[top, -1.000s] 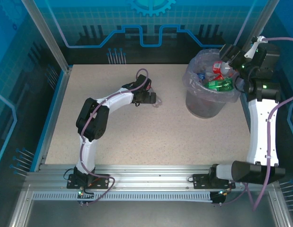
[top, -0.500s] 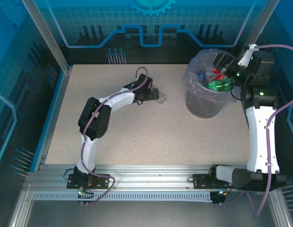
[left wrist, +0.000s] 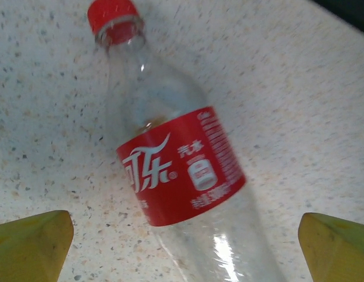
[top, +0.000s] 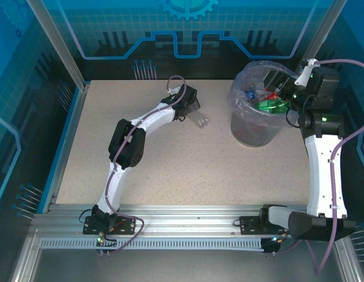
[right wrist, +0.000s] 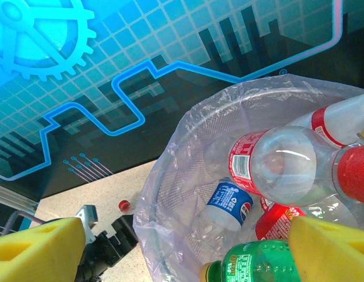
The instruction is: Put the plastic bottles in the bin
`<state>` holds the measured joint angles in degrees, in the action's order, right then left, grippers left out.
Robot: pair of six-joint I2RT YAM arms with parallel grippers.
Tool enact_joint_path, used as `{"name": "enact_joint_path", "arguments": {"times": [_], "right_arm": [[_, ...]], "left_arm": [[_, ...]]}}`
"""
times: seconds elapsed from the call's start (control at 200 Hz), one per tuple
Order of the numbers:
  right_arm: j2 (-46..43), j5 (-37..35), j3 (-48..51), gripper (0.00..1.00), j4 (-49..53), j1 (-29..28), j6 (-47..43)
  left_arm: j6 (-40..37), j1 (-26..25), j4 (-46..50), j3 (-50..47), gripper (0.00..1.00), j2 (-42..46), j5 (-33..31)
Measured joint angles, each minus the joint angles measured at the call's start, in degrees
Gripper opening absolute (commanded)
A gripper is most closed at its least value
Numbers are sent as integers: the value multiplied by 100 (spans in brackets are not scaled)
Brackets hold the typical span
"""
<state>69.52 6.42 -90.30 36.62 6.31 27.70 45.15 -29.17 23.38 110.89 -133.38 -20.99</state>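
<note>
Left claw over a lone bottle, right claw released above the bin.

The left claw is spread wide, with one finger at each side of a clear bottle that lies flat on the desk, well apart from the bin. It straddles the body, I think, in order to close across it. The right claw, open and empty, hangs over the bin, where the other bottles lie piled.

I see clear bottle, red cap and label, lying flat between my left gripper tips, cap away. Bagged bin below right gripper: red-labelled bottles heaped, green bottle, blue-labelled bottle.
</note>
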Motion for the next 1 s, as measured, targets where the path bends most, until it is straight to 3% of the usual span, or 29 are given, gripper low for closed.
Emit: {"name": "enact_joint_path", "arguments": {"times": [0.295, 0.68, 0.845, 1.001], "right_arm": [[-140, -9, 0, 90, 4, -2, -37], [-151, 61, 149, 90, 146, -66, -37], [-179, 87, 149, 90, 151, -81, -37], [-146, 138, 149, 90, 151, -155, -39]], "left_arm": [[-50, -7, -243, -693, 99, 208, 0], [-627, -9, -398, -2706, 99, 1563, 330], [-168, -101, -485, -3338, 99, 2490, 319], [413, -111, -625, -2793, 99, 2234, 297]]}}
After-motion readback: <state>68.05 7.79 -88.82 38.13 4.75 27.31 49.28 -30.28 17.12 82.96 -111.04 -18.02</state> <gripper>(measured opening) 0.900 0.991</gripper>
